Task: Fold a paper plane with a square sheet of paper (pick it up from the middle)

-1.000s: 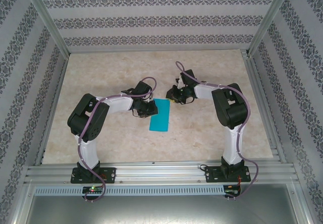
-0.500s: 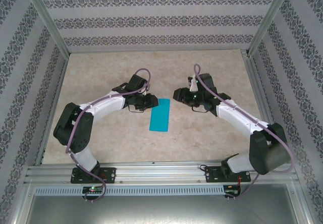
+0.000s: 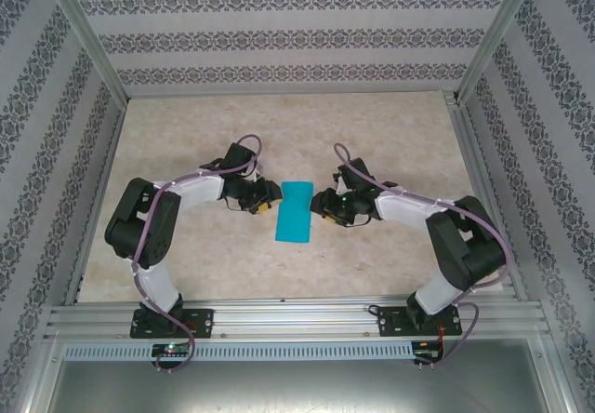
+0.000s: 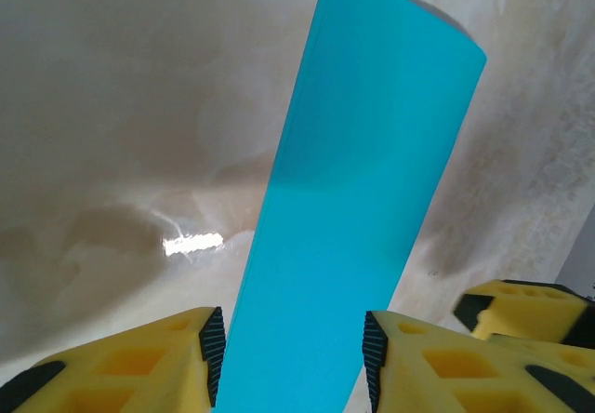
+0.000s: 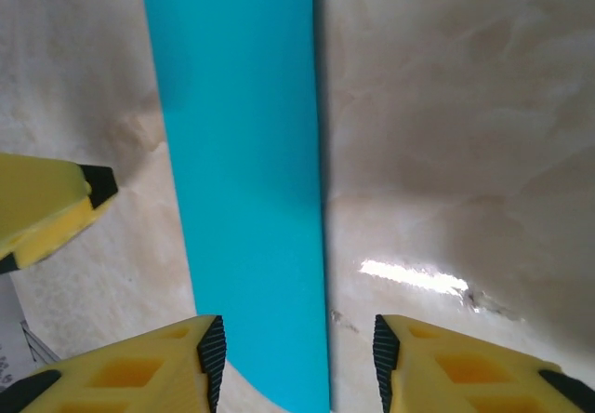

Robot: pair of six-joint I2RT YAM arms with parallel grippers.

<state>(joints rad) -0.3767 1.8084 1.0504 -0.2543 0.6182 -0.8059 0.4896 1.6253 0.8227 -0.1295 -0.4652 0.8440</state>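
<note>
My left gripper [image 4: 290, 343] and right gripper [image 5: 299, 348], both part-open and empty, flank the square sheet of paper [image 3: 297, 212], a narrow strip on the worktop [image 3: 390, 134]; uneven closing could skew or crumple it.

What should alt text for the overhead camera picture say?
A narrow rectangle of teal-blue paper lies flat on a beige marbled table. Two white-and-black robot arms reach in from either side, the left arm's yellow fingers and the right arm's yellow fingers close beside its far end.

arms [image 3: 139, 225] white, black joints | cables [image 3: 245, 139] purple | tool fingers [image 4: 437, 357] yellow, black-tipped
</note>
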